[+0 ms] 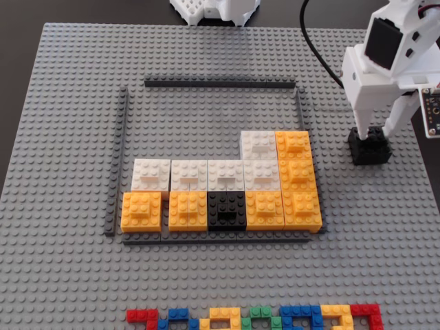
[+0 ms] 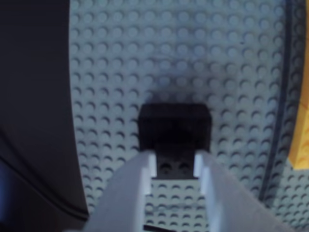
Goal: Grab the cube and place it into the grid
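The arm (image 1: 392, 62) is built of white plastic shells with blocky, angular shapes, and a black square panel is set into its upper segment. A black cable (image 1: 317, 51) curves down behind it. The gripper (image 2: 175, 166) has two white, flat-sided fingers (image 2: 135, 193). A small dark board with pale markings sits at its right side in the fixed view
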`<state>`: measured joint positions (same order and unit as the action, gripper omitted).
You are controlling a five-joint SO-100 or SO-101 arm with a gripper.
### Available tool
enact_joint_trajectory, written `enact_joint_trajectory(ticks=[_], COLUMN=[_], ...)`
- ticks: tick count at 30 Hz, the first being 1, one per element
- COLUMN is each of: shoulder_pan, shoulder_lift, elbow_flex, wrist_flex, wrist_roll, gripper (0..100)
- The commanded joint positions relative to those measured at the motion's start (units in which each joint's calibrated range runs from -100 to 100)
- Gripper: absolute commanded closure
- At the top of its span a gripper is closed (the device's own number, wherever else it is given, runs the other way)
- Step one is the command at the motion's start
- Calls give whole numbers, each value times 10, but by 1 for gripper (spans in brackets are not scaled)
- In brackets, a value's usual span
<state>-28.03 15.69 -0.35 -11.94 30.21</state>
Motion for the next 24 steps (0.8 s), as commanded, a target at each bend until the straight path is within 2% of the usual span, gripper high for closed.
enact_joint_trajectory(ticks=[1, 17, 24], shoulder_pan=[7, 15, 42], shoulder_lift=[-28, -157, -206], elbow_flex=[-19, -122, -188], wrist_flex=[9, 102, 160], wrist_roll=[6, 21, 48], gripper=[94, 96, 96])
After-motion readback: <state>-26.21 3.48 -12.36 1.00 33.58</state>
